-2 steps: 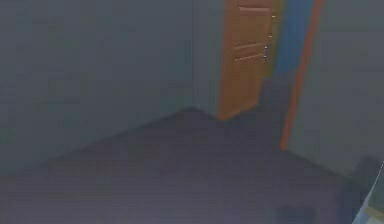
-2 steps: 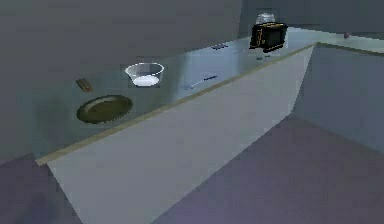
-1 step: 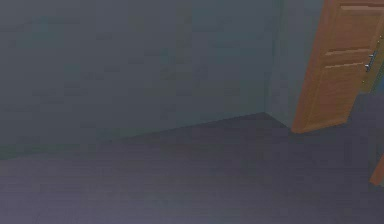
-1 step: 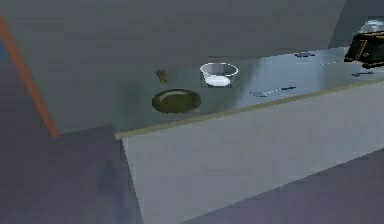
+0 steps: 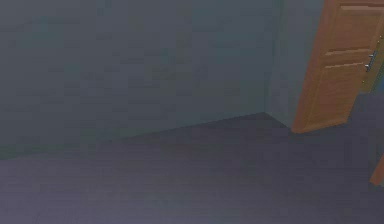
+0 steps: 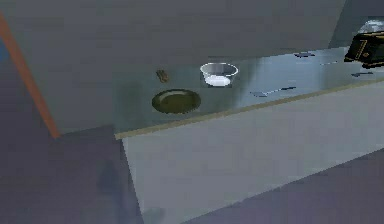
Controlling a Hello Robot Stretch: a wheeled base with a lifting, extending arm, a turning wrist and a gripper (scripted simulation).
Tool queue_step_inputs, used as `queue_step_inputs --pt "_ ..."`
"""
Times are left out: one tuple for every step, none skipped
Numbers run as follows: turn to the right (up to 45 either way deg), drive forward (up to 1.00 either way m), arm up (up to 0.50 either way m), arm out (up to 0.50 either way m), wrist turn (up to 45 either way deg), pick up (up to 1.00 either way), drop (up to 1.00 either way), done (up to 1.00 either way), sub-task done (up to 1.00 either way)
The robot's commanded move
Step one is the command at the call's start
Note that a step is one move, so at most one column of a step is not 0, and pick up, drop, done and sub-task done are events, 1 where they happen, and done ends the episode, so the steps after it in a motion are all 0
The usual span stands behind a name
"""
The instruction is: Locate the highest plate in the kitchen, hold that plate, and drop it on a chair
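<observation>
A round, dark olive plate [image 6: 175,100] lies flat on a grey counter [image 6: 300,85] near the counter's left end, in the arm side view. Just behind it to the right stands a pale, see-through bowl [image 6: 219,73]. A small brown thing [image 6: 162,74] lies behind the plate, close to the wall.
Thin utensils [image 6: 272,92] lie on the counter right of the bowl, and a dark appliance [image 6: 368,48] stands at its far right. An orange door edge [image 6: 25,75] runs down the arm side view's left. The forward view has bare floor, a grey wall and an orange-brown door [image 5: 338,70].
</observation>
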Motion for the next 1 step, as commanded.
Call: queue_step_inputs --pt "0.0 0.00 0.38 0.00 0.0 0.00 0.00 0.00 0.00"
